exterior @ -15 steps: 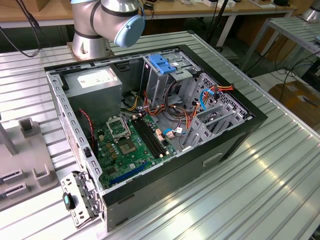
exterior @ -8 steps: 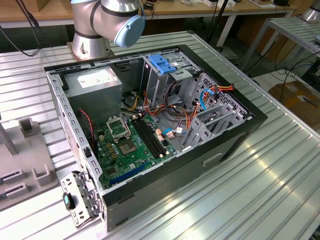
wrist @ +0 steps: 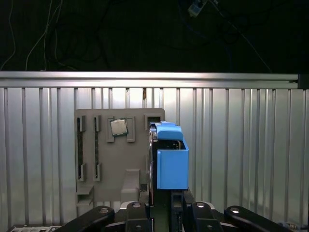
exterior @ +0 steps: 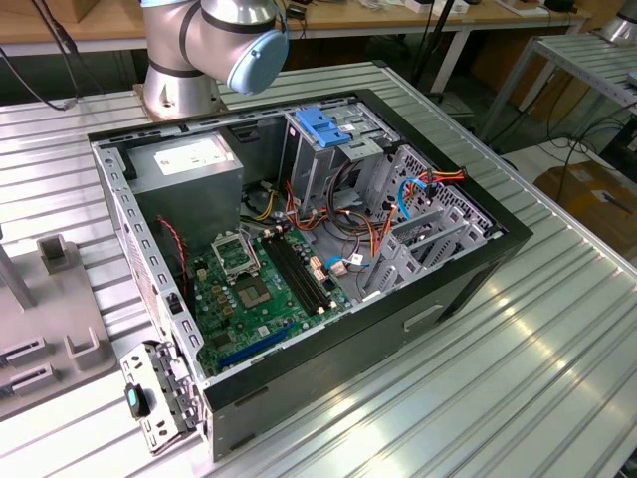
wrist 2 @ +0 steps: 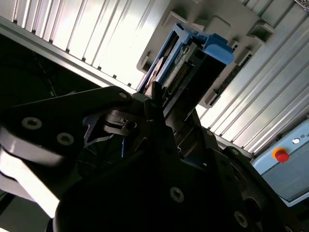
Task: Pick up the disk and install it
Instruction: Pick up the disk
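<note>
One ribbed aluminium table (exterior: 518,388) carries the whole set-up, and in the exterior view a black open-sided computer case (exterior: 468,284) lies on it with its green board exposed. Next in size is the grey plastic fixture plate (wrist: 111,164), lying flat on the table. The disk (wrist: 171,162), a flat drive with blue plastic rails, is held in the gripper well above that plate, apart from the case. The black gripper (wrist: 161,209) sits at the disk's near edge in both wrist views; it is clamped on the drive. We judge the step in hand to be the carry to the case. To do it well, we keep the gripper firm on the disk's thin body and bring it in clear of the case's rim so that nothing knocks. The disk's broad faces are seen nearly edge-on. Smallest, a square metal-topped chip (wrist: 119,127) rests in a recess of the plate.
</note>
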Tool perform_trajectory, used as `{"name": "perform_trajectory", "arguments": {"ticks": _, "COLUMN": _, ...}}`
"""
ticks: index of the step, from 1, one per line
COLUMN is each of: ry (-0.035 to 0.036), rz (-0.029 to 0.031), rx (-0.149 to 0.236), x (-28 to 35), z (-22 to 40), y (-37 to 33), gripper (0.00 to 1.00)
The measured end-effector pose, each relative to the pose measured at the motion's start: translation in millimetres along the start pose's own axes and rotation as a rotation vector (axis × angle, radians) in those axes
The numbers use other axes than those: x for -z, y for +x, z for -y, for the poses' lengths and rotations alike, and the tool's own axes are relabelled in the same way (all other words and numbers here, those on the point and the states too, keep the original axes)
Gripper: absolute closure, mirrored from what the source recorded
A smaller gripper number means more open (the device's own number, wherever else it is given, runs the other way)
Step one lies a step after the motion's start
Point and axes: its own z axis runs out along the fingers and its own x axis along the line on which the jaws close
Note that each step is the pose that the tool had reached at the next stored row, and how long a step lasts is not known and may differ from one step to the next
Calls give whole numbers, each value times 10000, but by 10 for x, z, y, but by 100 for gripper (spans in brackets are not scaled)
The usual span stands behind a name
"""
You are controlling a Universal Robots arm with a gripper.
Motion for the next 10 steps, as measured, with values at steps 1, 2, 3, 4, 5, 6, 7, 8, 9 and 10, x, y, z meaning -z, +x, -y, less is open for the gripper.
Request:
{"name": "perform_trajectory", "arguments": {"ticks": 1, "ry": 0, "rz": 0, "rx": 0, "x": 1, "z": 0, "y": 0, "gripper": 65}}
{"name": "perform_trajectory", "arguments": {"ticks": 2, "ry": 0, "rz": 0, "rx": 0, "x": 1, "z": 0, "y": 0, "gripper": 65}}
{"name": "perform_trajectory", "arguments": {"ticks": 3, "ry": 0, "rz": 0, "rx": 0, "x": 2, "z": 0, "y": 0, "gripper": 65}}
{"name": "perform_trajectory", "arguments": {"ticks": 4, "ry": 0, "rz": 0, "rx": 0, "x": 3, "z": 0, "y": 0, "gripper": 65}}
{"name": "perform_trajectory", "arguments": {"ticks": 5, "ry": 0, "rz": 0, "rx": 0, "x": 3, "z": 0, "y": 0, "gripper": 65}}
{"name": "perform_trajectory", "arguments": {"ticks": 6, "ry": 0, "rz": 0, "rx": 0, "x": 3, "z": 0, "y": 0, "gripper": 65}}
{"name": "perform_trajectory", "arguments": {"ticks": 7, "ry": -1, "rz": -1, "rx": 0, "x": 4, "z": 1, "y": 0, "gripper": 65}}
{"name": "perform_trajectory", "arguments": {"ticks": 8, "ry": -2, "rz": -1, "rx": 0, "x": 5, "z": 8, "y": -1, "gripper": 65}}
{"name": "perform_trajectory", "arguments": {"ticks": 9, "ry": -1, "rz": 0, "rx": 0, "x": 4, "z": 16, "y": 0, "gripper": 65}}
{"name": "perform_trajectory", "arguments": {"ticks": 10, "ry": 0, "rz": 0, "rx": 1, "x": 3, "z": 24, "y": 0, "gripper": 65}}
